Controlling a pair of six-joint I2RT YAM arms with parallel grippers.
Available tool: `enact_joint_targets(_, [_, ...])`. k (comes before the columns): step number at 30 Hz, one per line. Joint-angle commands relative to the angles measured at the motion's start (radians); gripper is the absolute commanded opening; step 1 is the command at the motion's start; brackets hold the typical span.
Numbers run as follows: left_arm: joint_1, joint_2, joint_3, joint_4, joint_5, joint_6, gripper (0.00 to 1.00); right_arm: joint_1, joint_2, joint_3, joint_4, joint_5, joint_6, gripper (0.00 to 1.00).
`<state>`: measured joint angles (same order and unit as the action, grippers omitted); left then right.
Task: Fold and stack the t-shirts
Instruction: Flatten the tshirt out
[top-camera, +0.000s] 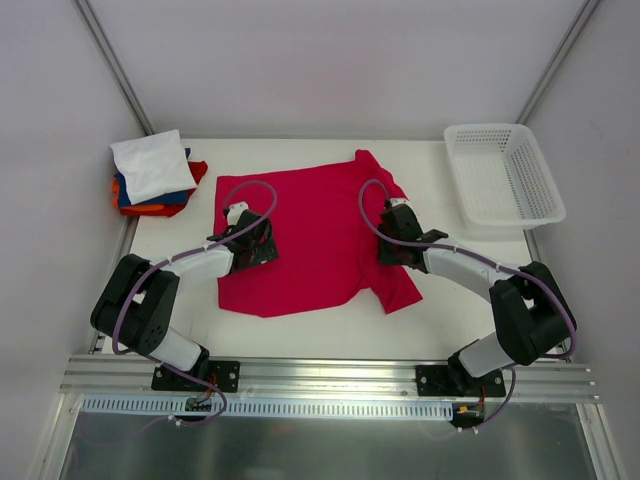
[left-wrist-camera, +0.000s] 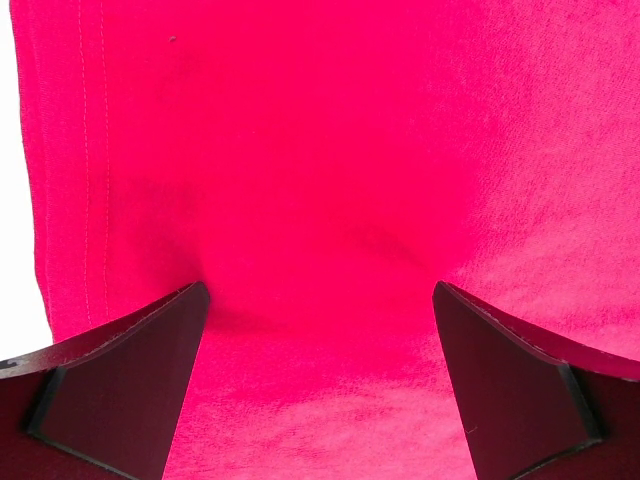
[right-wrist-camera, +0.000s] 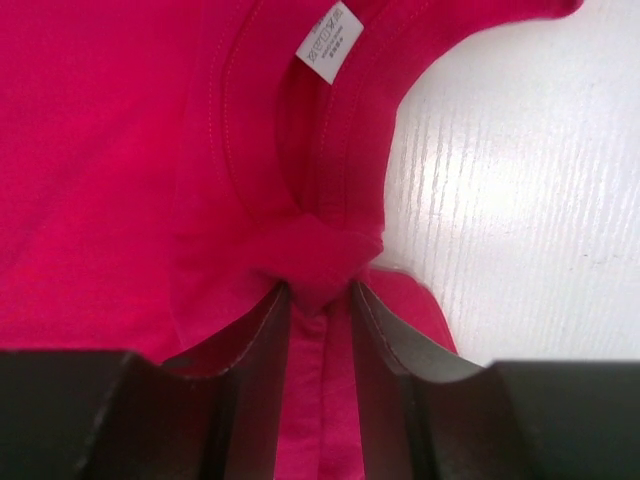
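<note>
With the large plain crimson-red cloth t-shirt (top-camera: 300, 240) flat mid-desk (top-camera: 430, 170), R jaws were still part open around its bunched collar (right-wrist-camera: 350, 150), L jaws apart over the hem side; L prob. needed to pinch cloth before any lift.

Even, diffuse overhead light fills the top view, bright and nearly shadowless, with only soft, short shadows under the arms (top-camera: 200, 262) and beside the white mesh basket (top-camera: 505, 172). In the left wrist view the crimson shirt (left-wrist-camera: 330, 180) is oversaturated and glows, its weave soft, while the dark fingers (left-wrist-camera: 130, 390) at the bottom edge sit blurred and underexposed. The right wrist view is sharper at the collar label (right-wrist-camera: 330, 42), though its print is unreadable, the white table (right-wrist-camera: 520, 200) shows streaky glare, and the near fingers (right-wrist-camera: 250, 380) fall out of focus
</note>
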<state>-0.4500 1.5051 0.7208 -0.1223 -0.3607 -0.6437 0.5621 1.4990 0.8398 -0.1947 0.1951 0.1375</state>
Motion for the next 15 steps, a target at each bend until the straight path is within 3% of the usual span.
enact_joint_targets(1, [0.01,0.023,-0.024,-0.111,0.025,-0.02,0.98,0.004,-0.017,0.056,-0.026,0.038,-0.029,0.34])
enact_joint_targets(11, [0.01,0.026,-0.023,-0.109,0.025,-0.02,0.98,0.005,-0.039,0.1,-0.068,0.037,-0.042,0.34])
enact_joint_targets(15, [0.01,0.024,-0.023,-0.111,0.025,-0.019,0.98,0.007,-0.023,0.093,-0.058,0.018,-0.03,0.27])
